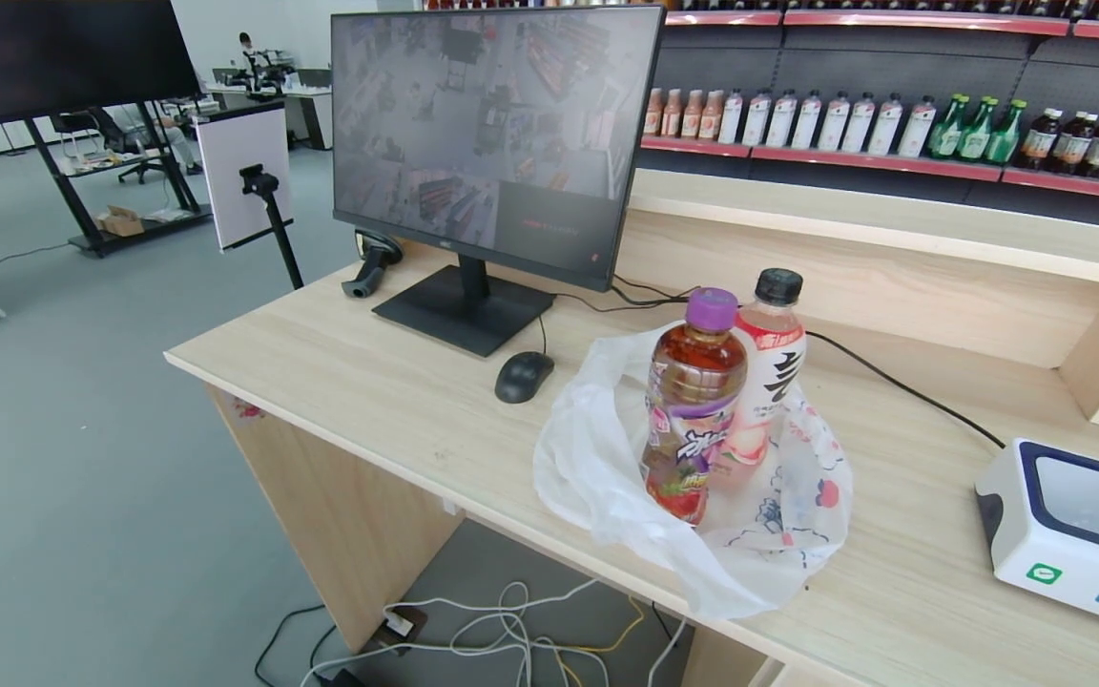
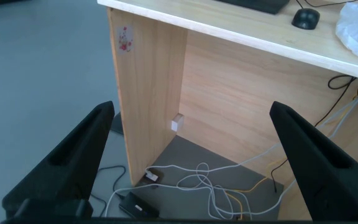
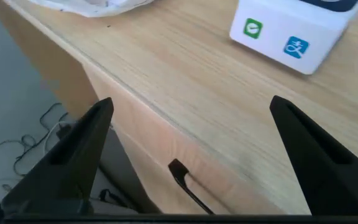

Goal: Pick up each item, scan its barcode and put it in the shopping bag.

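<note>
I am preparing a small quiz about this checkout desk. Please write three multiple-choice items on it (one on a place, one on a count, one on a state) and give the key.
1. Where does the purple-capped bottle stand?
A) in the shopping bag
B) on the floor
C) on a chair

2. How many bottles are in the bag?
A) one
B) two
C) four

3. How is the left gripper?
A) shut on a bottle
B) shut on nothing
C) open, holding nothing

Key:
1 A: the bag's plastic lies around its base.
2 B: the black-capped bottle stands right behind the purple-capped one.
3 C: its fingers stand wide apart with nothing between them.
</note>
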`<state>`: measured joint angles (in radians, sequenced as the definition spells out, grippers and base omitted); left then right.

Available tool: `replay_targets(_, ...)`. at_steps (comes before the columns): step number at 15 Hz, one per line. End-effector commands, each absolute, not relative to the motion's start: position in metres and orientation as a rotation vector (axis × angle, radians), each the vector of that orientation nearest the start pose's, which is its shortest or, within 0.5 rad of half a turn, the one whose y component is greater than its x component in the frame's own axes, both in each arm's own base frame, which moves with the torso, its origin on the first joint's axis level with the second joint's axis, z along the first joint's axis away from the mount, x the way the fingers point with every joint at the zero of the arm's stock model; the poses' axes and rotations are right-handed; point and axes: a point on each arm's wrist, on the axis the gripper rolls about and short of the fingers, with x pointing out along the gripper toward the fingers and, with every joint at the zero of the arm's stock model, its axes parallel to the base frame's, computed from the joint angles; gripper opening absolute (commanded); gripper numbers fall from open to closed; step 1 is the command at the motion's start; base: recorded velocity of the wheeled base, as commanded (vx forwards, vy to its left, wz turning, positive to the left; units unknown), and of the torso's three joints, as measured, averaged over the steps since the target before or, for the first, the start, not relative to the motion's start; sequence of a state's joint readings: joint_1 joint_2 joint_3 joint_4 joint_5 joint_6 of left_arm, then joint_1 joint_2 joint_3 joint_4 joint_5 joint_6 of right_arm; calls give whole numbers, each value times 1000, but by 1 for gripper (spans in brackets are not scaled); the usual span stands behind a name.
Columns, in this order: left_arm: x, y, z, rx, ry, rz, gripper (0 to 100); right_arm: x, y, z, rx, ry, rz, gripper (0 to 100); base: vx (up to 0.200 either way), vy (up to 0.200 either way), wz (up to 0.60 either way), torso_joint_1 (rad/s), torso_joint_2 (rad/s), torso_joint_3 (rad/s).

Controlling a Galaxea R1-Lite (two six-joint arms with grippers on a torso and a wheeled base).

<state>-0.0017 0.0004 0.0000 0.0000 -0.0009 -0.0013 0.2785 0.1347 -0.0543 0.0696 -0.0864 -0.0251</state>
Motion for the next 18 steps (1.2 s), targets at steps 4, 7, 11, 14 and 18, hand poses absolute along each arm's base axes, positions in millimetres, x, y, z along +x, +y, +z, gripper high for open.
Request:
replay_targets(4,-23,0,75,-2,0,-2,100,-4,-4,88,10,265,90,100,0,0,0,0,0,0)
replay_targets(7,-23,0,75,-3,0,-3,100,-4,-4,85,14,205,-165,100,0,0,0,0,0,0)
replay_targets(11,-23,0,75,-5,0,-2,100,-18,0,82,-122,31,77,100,0,0,0,0,0,0)
replay_targets(14,-23,0,75,-3,0,-2,100,-22,1,76,-58,5,23,100,0,0,0,0,0,0)
replay_targets(18,-23,0,75,-2,0,-3,100,-23,1,76,-35,-5,26,100,0,0,0,0,0,0)
